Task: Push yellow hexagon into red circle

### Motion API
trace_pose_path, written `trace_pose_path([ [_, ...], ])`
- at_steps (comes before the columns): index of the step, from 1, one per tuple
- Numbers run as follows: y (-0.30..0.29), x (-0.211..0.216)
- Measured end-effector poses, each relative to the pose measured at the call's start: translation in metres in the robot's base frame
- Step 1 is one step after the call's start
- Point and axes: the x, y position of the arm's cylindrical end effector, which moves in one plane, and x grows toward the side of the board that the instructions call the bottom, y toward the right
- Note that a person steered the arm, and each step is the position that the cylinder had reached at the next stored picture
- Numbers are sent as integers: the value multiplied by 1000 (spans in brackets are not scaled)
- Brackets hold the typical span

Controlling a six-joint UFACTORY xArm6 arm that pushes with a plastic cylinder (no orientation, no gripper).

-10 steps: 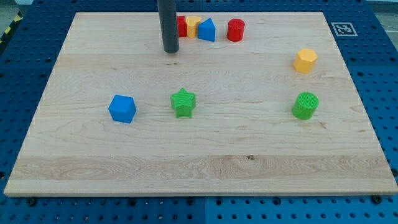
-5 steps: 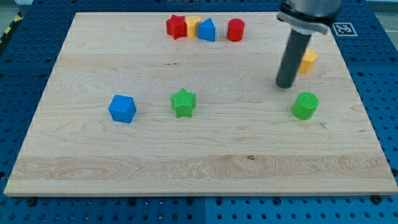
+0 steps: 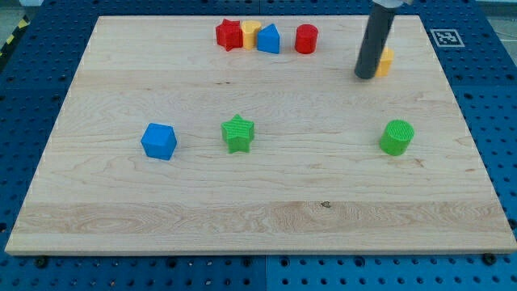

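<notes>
My tip – a bare rod, no jaws to open or close – sits touching the yellow hexagon at its 8 o'clock, so approach looks unfinished – next, circle to 3 o'clock and push toward the red circle at 10 o'clock.

Dark rod comes down from view's top, approx. upright, slightly tilted; my tip is at upper right.

- We see a pale wooden board, smooth with visible grain.
- Our green cylinder looks like ribbed matt plastic (fine ridges).
- Our rod looks dark, matt.
</notes>
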Motion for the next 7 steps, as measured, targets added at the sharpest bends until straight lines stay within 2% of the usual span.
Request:
trace_pose_path([
  [1, 38, 55],
  [2, 75, 56],
  [3, 65, 20],
  [5, -14, -58],
  [6, -24, -72],
  [7, -23, -61],
])
